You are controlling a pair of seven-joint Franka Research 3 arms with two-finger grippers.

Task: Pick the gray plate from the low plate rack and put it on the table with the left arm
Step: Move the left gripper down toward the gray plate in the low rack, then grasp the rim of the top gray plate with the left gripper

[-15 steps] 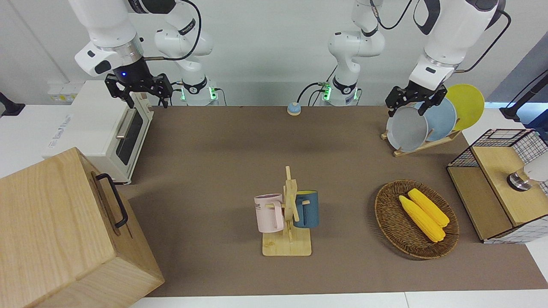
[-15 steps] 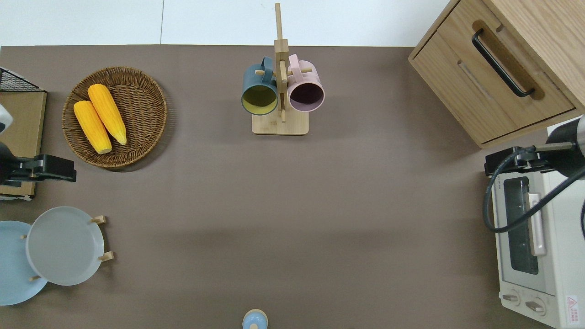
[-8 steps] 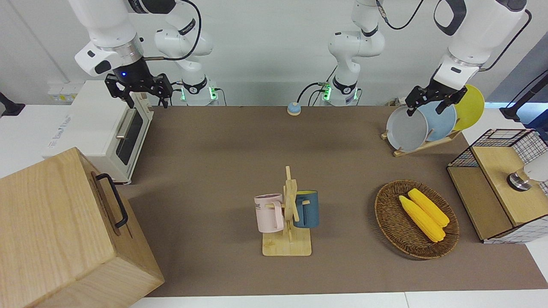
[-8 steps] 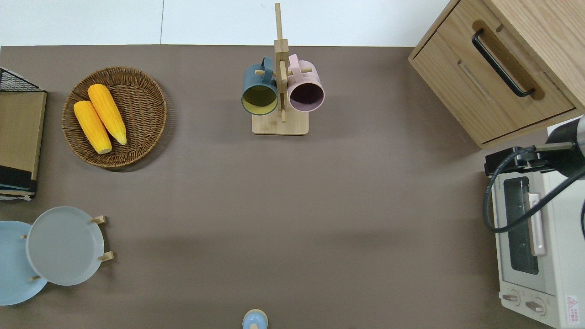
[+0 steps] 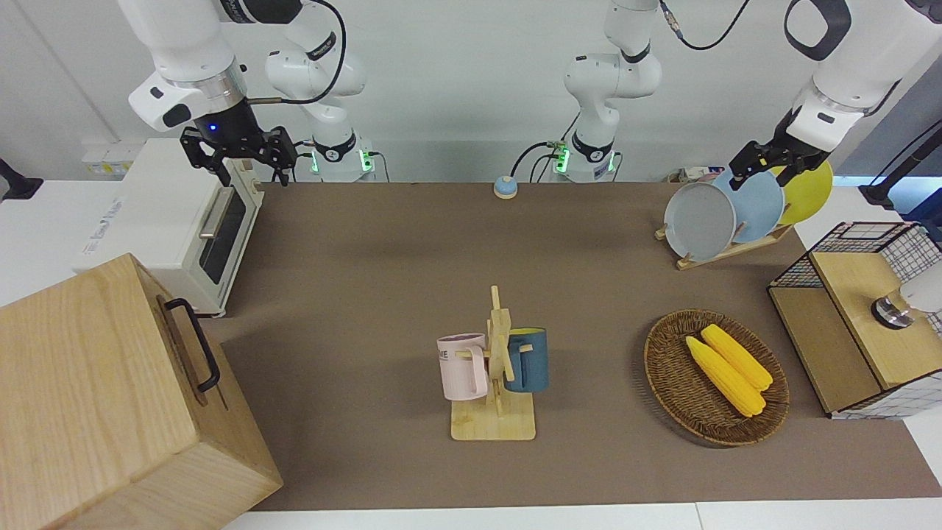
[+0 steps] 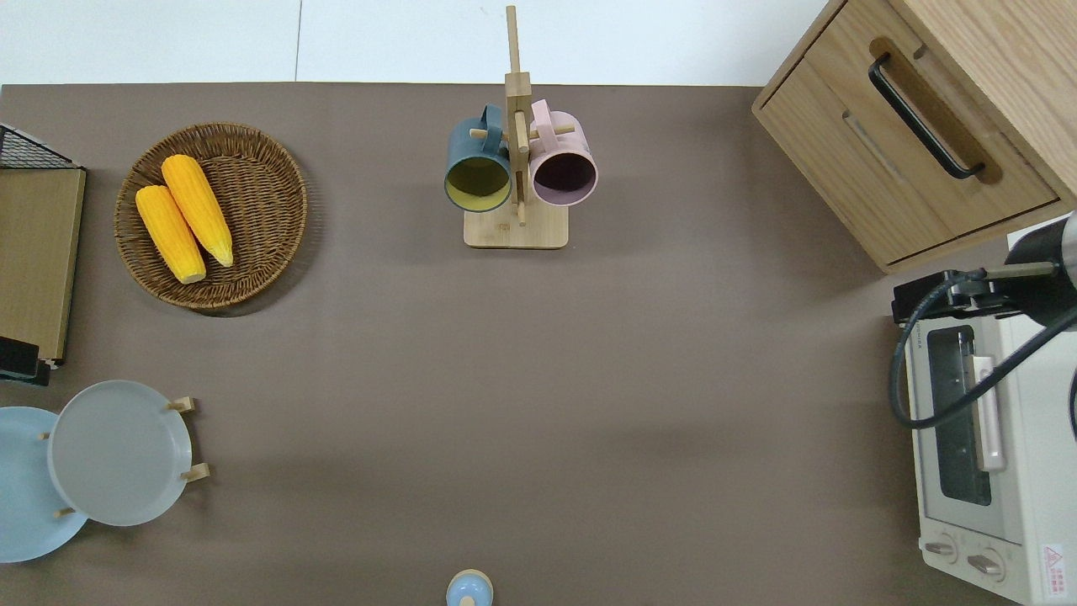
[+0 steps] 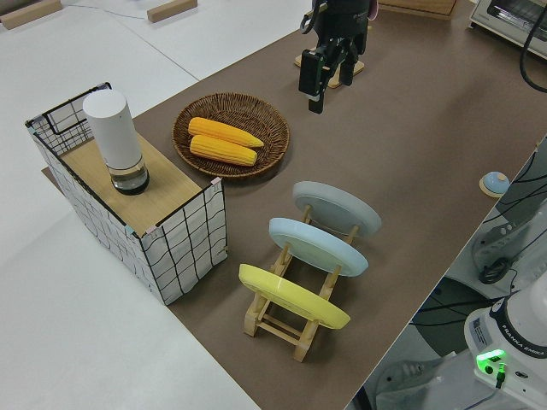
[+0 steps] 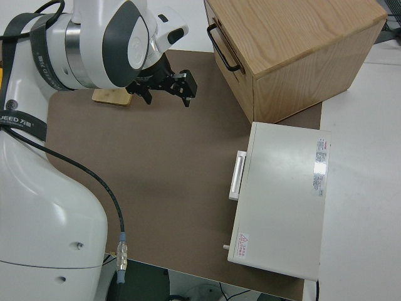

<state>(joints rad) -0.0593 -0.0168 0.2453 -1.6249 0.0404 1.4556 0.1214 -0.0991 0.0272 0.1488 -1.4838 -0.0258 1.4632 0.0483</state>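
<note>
At the left arm's end of the table, the low plate rack holds three plates on edge between its slanted pegs: the gray plate in the slot toward the table's middle, a light blue plate next, and a yellow plate last. From the rack, a wicker basket lies at about 1 o'clock in the overhead view, with two corn cobs side by side in it. Farther along, at about 2 o'clock, a wooden mug stand carries a dark blue mug and a pink mug.

The gray plate leans back against its pegs (not flat), its face tilted up toward the table's middle, its axis running along the rails.

The left gripper hangs over the blue and yellow plates, empty, fingers parted. The right gripper is parked with its fingers apart.
</note>
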